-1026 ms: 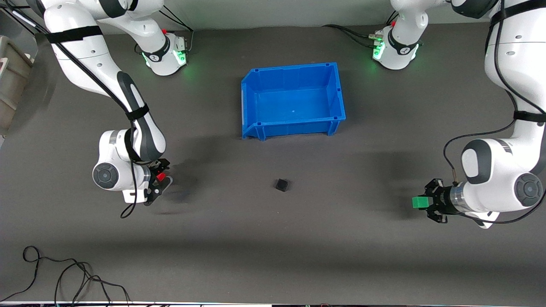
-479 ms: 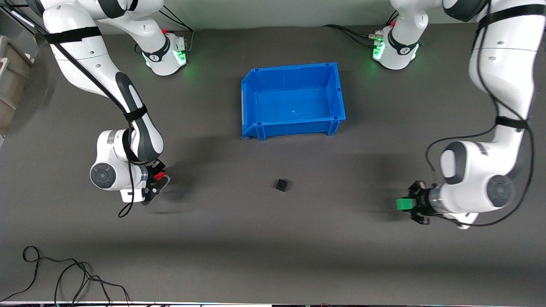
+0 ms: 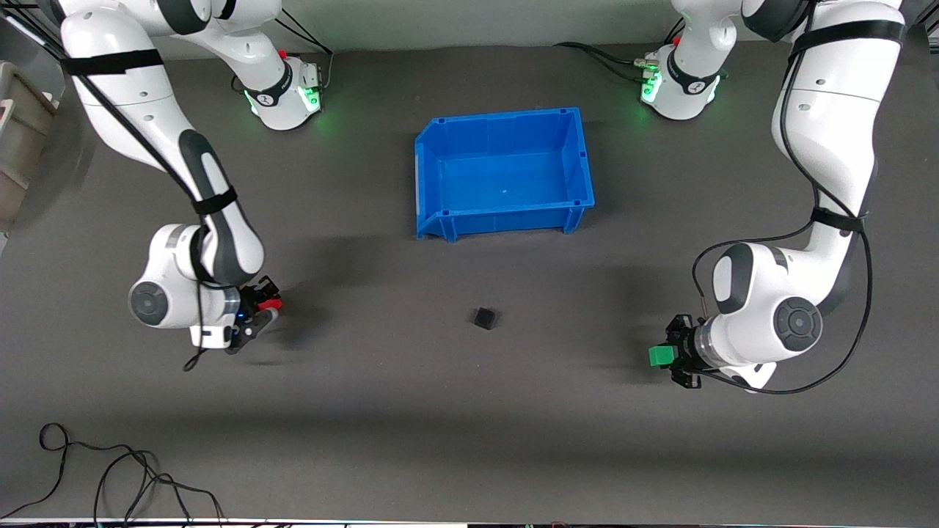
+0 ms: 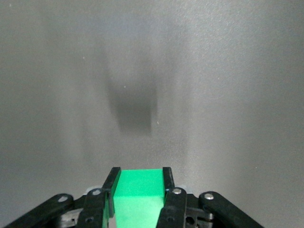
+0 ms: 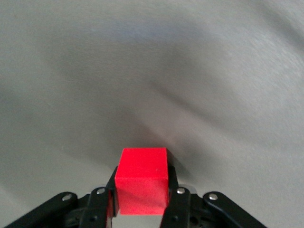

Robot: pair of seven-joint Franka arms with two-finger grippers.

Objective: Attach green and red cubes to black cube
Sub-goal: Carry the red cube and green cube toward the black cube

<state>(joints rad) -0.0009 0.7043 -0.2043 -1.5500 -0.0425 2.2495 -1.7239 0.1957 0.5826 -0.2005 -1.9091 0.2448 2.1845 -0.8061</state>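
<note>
Green cube [image 4: 139, 190] in left gripper [image 4: 140, 192], red cube [image 5: 141, 181] in right gripper [image 5: 141, 187], all unlabelled.

The green cube [image 4: 139, 194] is cut off by the frame's edge.

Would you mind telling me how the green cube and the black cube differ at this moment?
The green cube is bright green; the black cube is black. The green cube is gripped in the left hand toward the left arm's end of the table, while the black cube lies free on the table, nearer the front camera than the blue bin. Both look the same size.
</note>
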